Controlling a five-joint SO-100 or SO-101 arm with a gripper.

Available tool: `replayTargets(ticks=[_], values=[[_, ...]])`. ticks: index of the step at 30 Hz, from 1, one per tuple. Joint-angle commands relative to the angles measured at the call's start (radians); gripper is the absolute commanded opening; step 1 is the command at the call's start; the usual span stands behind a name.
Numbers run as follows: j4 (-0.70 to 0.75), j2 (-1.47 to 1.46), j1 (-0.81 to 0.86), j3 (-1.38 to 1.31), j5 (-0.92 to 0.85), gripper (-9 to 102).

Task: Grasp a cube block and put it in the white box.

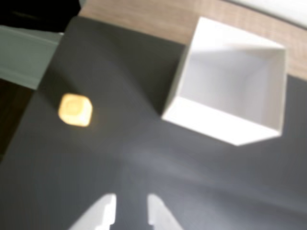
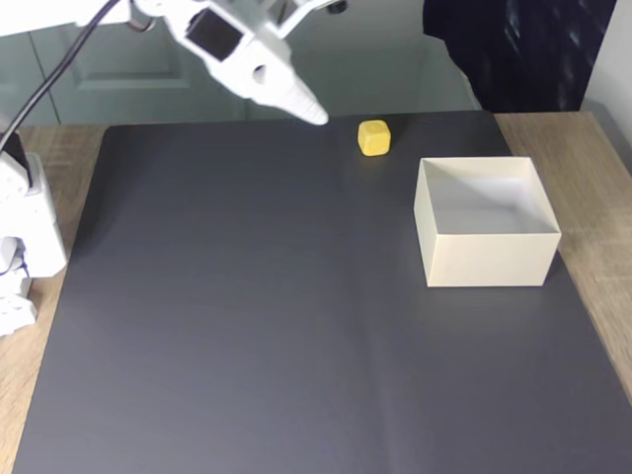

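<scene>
The yellow cube block (image 2: 374,137) rests on the black mat near its far edge, left of the white box (image 2: 484,259). In the wrist view the cube block (image 1: 75,109) lies at the left and the white box (image 1: 216,124) at the upper right, its pale inside bare. My gripper (image 2: 314,114) hangs in the air above the mat, a little left of the cube and apart from it. The wrist view shows the gripper (image 1: 130,206) at the bottom edge, its two white fingertips (image 1: 108,208) a small gap apart with nothing between them.
A black mat (image 2: 247,326) covers most of the wooden table (image 2: 592,227). The arm's white base (image 2: 25,247) stands at the left edge with a cable above it. A dark cloth (image 2: 513,49) hangs behind the far right corner.
</scene>
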Motion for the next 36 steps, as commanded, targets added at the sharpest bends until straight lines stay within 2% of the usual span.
replayTargets(ticks=[1, 12, 20, 30, 36], values=[[-0.015, -0.095, -0.021, -0.153, -0.009, 10], [-0.014, -0.443, -0.021, -0.499, -0.011, 27], [0.015, -0.680, -0.032, -0.676, -0.029, 28], [-0.015, -0.802, -0.064, -0.704, -0.044, 28], [0.005, -0.905, -0.067, -0.851, -0.060, 28]])
